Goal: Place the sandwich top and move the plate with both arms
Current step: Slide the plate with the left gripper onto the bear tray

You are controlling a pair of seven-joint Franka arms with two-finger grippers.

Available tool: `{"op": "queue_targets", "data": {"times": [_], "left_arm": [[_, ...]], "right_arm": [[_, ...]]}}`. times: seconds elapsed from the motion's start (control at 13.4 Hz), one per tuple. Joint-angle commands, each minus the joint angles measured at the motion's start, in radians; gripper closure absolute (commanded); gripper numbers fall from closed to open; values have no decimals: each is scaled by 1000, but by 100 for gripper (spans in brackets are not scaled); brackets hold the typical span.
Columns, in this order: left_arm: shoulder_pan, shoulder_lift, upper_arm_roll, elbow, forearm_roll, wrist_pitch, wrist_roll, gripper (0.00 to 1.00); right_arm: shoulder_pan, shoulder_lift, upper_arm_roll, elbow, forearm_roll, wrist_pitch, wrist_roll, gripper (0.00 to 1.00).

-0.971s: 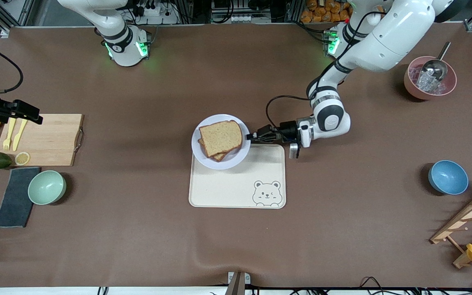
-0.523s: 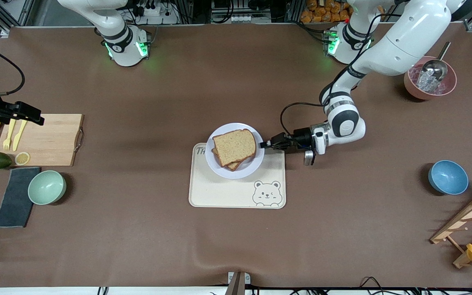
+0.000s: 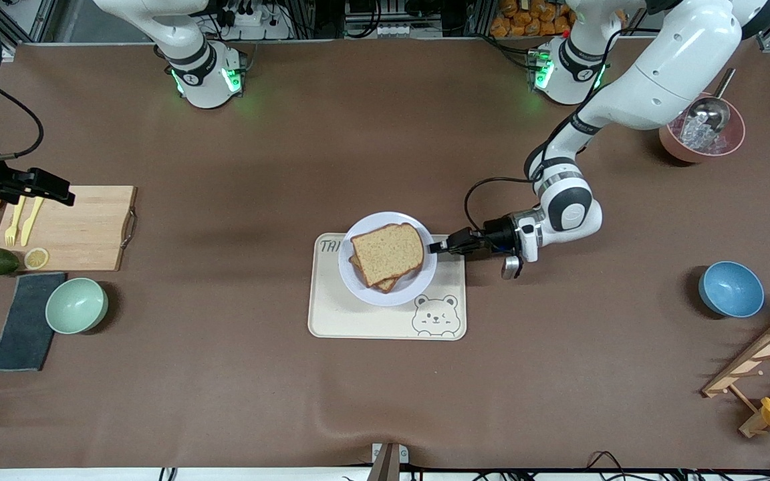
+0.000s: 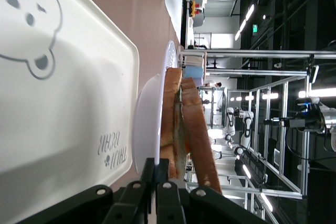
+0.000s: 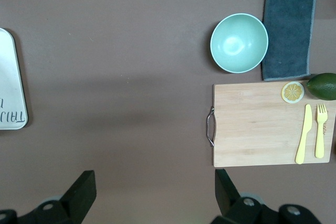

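The sandwich top, a plain brown bread slice, lies on another slice on the pale round plate. The plate sits over the end of the cream bear tray farther from the front camera. My left gripper is shut on the plate's rim at the side toward the left arm's end. The left wrist view shows the plate edge-on, pinched in the left gripper, with the sandwich top above it. My right gripper waits open, high over the cutting board, with nothing in it.
At the right arm's end are a wooden cutting board with yellow cutlery, a green bowl and a grey cloth. At the left arm's end are a blue bowl, a pink bowl with scoop and a wooden rack.
My left gripper has drawn the plate and sandwich toward the front camera and the left arm's end, from the tray's corner to over the tray. The right arm stayed put.
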Motion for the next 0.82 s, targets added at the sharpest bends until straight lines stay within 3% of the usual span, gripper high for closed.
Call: {"op": "queue_targets", "data": {"times": [0.0, 0.75], "left_arm": [[23, 41, -1, 40, 19, -20, -13, 100], [17, 135, 31, 129, 26, -22, -12, 100]], "right_arm": [[-8, 0, 8, 2, 3, -1, 6, 0], [-11, 16, 8, -1, 26, 1, 11, 0]]}}
